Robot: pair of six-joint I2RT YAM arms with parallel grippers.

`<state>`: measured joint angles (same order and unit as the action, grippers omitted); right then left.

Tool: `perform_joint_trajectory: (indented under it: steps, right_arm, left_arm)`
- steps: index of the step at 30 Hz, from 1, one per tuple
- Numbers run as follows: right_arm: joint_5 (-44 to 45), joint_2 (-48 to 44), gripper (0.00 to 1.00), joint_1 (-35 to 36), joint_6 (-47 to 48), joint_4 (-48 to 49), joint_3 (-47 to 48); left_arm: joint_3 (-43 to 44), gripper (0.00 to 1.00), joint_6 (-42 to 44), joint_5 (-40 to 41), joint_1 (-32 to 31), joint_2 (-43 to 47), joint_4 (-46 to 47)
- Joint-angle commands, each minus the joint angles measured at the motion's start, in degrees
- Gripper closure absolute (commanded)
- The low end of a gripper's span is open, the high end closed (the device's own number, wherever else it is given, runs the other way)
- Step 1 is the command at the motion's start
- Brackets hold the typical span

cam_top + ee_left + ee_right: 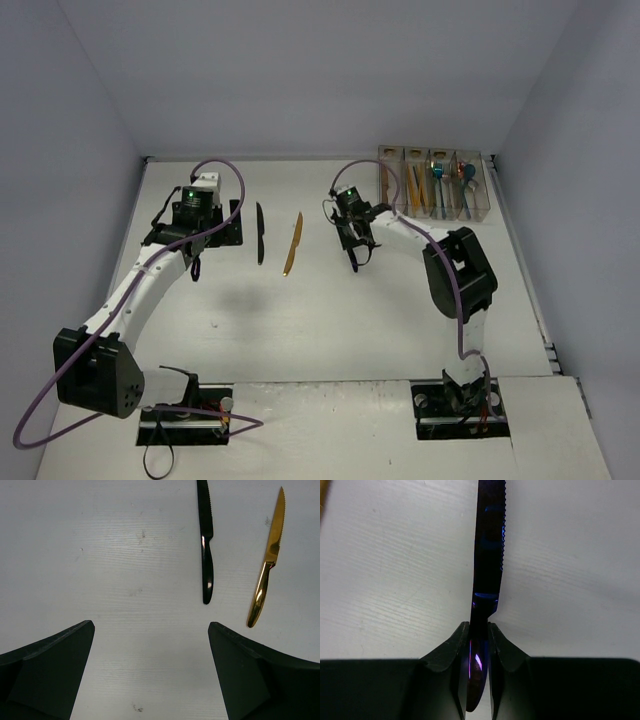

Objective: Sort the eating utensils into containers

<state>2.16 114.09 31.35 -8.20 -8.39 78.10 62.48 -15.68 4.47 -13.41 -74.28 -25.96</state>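
Two knives lie side by side on the desk (300, 320): left knife (261, 233), right knife (292, 244). Left pincer (151, 625) hangs left of them; right pincer (479, 626), to their right, clasps a third knife (489, 555). Containers (485, 200) stand far right, utensils (438, 172) inside.

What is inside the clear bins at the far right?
The bins hold thin orange-tan sticks in the left compartments and teal-blue utensils in the right ones. Anything lying beneath them is hidden, and types are too small to tell.

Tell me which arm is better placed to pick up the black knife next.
Left. The left arm has its jaws wide open and empty, the black knife just ahead. The right arm has its jaws shut on the purple knife.
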Motion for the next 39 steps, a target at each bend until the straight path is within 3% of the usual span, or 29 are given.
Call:
perform_joint_trajectory:
  steps: [1, 9, 18, 24, 25, 33, 36, 39]
  right_arm:
    - [3.50, -9.53, 1.00, -3.55, 2.48, 1.18, 10.56]
    - [0.82, -2.58, 1.00, -14.01, 3.52, 1.36, 22.63]
    - [-0.05, 11.52, 1.00, -19.11, 4.34, 2.67, 33.99]
    - [-0.76, 15.56, 0.99, -20.10, 3.81, 2.94, 36.07]
    - [-0.72, 15.73, 0.97, -20.11, 3.80, 2.94, 36.05]
    - [1.00, 11.15, 0.49, -20.19, 3.37, 3.03, 34.46]
    - [2.04, 6.49, 0.42, -19.93, 3.11, 3.03, 32.23]
    - [2.34, 1.18, 0.41, -19.84, 2.21, 3.03, 27.91]
  left_arm:
    - [3.26, 0.03, -0.67, -0.06, 0.40, 0.56, 1.26]
    - [3.18, 0.03, -0.70, 0.01, 0.40, 0.51, 1.38]
    - [3.00, 0.03, -0.49, 0.27, 0.40, 0.28, 1.43]
    - [3.09, 0.03, -0.58, -0.08, 0.40, 0.01, 1.43]
    - [3.09, 0.03, -0.58, -0.17, 0.40, 0.01, 1.43]
    - [3.27, 0.03, -0.58, -2.98, 0.40, -0.60, 1.79]
    - [3.53, 0.03, -0.58, -4.46, 0.31, -1.04, 1.79]
    - [4.01, 0.03, 0.19, -6.34, -1.07, -1.46, 1.79]
